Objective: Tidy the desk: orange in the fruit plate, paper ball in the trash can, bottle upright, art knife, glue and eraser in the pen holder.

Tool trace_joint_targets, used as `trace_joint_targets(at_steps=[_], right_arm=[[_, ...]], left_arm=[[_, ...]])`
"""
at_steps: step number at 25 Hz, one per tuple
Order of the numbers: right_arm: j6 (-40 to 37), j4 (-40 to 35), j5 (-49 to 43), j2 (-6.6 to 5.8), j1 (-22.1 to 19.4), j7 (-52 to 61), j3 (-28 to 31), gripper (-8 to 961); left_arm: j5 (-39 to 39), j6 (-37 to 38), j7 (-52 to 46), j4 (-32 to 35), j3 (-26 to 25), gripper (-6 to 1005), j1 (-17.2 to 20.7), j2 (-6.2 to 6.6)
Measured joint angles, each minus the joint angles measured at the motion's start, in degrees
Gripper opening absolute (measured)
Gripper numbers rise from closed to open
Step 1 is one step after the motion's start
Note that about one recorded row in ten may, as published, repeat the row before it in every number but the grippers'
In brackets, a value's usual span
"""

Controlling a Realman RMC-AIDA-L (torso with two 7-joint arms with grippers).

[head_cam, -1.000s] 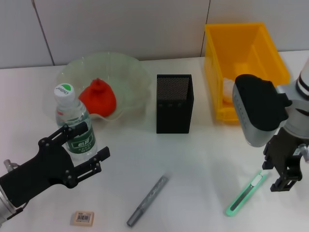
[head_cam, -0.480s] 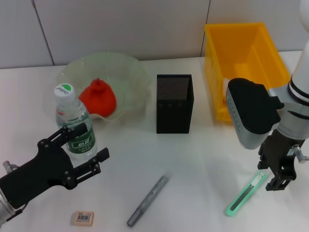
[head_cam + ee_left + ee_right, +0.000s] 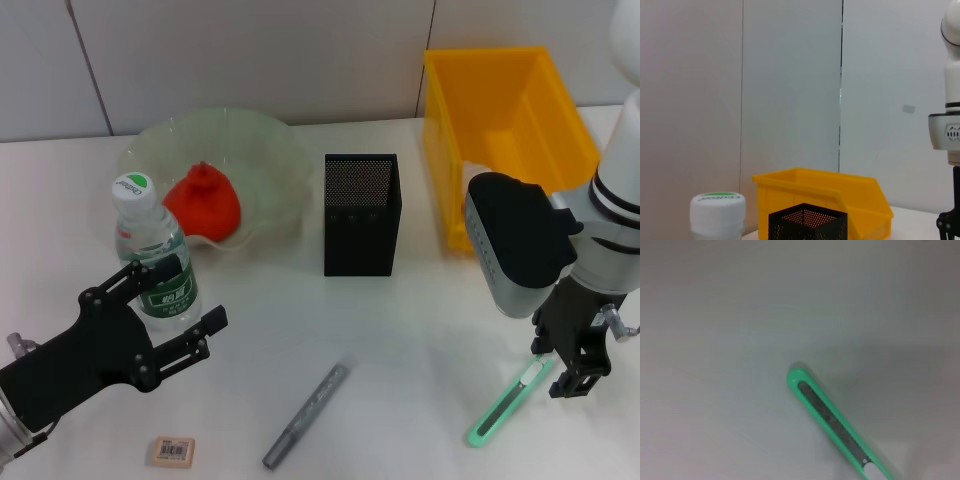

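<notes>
Art knife: the slim flat mint-green utility knife (image 3: 509,403) lies flat on the white desk (image 3: 400,330) at its near right side; the right gripper (image 3: 570,372) hangs directly over the knife's far end, fingers spread a little to either side and closed on nothing; whether they touch the knife cannot be told
Glue and eraser: the thin grey round stick (image 3: 305,416) lies near the front middle; the small tan block with a barcode label (image 3: 171,451) lies at the front left; both outside the tall black mesh pen holder (image 3: 362,213)
Done: the red-orange lumpy orange (image 3: 203,204) sits in the pale green ruffled glass bowl (image 3: 262,140); the clear green-labelled water bottle (image 3: 155,259) stands upright
Undecided: no paper ball shows on the desk; the yellow rectangular plastic bin (image 3: 500,105) has part of its floor hidden by the right arm
Left gripper: the black left gripper (image 3: 185,317) is beside the bottle, fingers apart, empty
Views: the right wrist view and the head view show the knife's dark slider track; the left wrist view alone shows the holder's interior as far as visible, with nothing standing in it
</notes>
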Motion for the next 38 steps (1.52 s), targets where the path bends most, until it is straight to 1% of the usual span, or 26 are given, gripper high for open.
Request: trace_joint_targets(at_steps=[12,38], right_arm=[[2.0,-0.3,0.0,0.07,0.0,0.0,-2.2,488],[4.7,-5.0,0.5,0.19,2.1,-0.8,-2.2,458]], left_arm=[[0.0,0.3,0.0,0.0,0.0,809,0.2,-0.03],[0.0,0.2,0.0,0.4,-0.2,808,0.2,0.01]])
